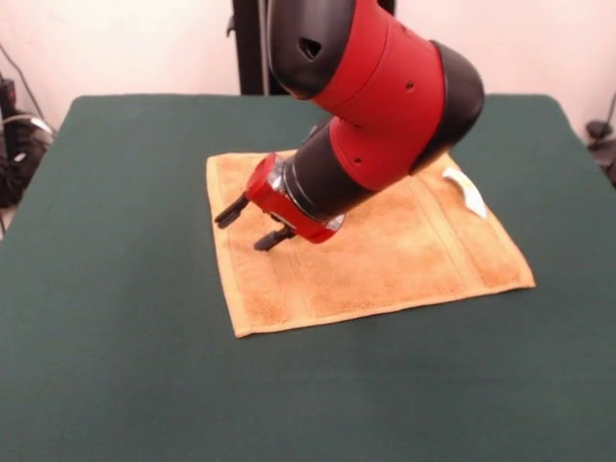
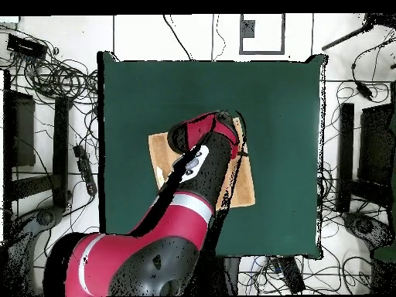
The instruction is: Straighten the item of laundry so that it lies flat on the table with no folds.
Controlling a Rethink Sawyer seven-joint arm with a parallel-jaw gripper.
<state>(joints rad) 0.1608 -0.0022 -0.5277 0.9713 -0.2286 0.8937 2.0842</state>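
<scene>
The item of laundry [image 1: 385,260] is an orange-tan towel that lies spread out near the middle of the table [image 1: 115,337], with a small white tag [image 1: 467,192] at its far right corner. A woven band runs along its right side. My gripper [image 1: 243,232] hangs tilted just above the towel's left part, open, with nothing between its black fingers [image 1: 229,212]. In the overhead view my arm [image 2: 193,186] covers the middle of the towel [image 2: 159,158]; only the towel's two ends show on the green table [image 2: 286,116].
Wide bare green cloth surrounds the towel on all sides. Cables [image 2: 54,77] and dark equipment [image 2: 363,155] lie on the floor around the table edges. A black post [image 1: 248,48] stands behind the table.
</scene>
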